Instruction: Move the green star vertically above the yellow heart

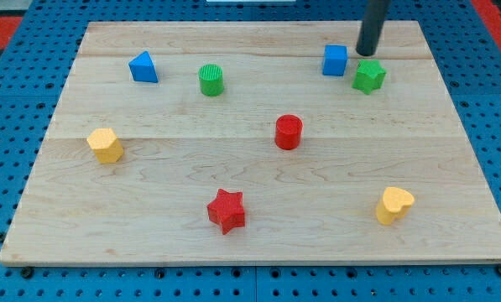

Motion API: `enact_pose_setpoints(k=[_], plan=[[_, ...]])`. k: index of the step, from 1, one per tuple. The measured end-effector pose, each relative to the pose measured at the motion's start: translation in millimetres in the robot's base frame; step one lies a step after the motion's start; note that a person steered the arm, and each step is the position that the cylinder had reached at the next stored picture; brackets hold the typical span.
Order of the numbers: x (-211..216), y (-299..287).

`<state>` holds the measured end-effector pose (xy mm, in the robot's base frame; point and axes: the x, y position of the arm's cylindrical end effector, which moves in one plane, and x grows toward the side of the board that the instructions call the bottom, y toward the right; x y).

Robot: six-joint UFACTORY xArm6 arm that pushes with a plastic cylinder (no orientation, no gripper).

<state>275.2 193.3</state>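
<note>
Pale wooden board (258,226) on a blue pegboard base (15,281), red patches at the view's top corners. Taking the red cylinder (289,132) near the board's middle as landmark: far to its left and slightly lower, a yellow block (106,144), shape somewhere between hexagon and pentagon, hard to tell. Up and to the left of the cylinder, a blue triangular block (143,67) near the top edge; closer in, still up and left, a green cylinder (211,80). Below the landmark and a little left, a red star (227,210). Up and to the right of the landmark, a blue cube (335,60), and just beyond it, further right and slightly lower, the green star (368,76), near the cube but apart from it. Dark rod coming down from the view's top, my tip (367,53) standing just above the green star's upper edge and just right of the blue cube; touching the star or only a hair off, cannot tell. No jaws on this tool, nothing held. Down and well right of the landmark, the yellow heart (394,205), almost straight below the green star, slightly right of it.
</note>
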Motion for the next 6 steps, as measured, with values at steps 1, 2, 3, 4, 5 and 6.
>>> enact_pose_setpoints(k=[1, 2, 3, 4, 5, 6], plan=[[37, 3], [92, 2], [84, 2], [55, 1], [66, -42], [108, -43]])
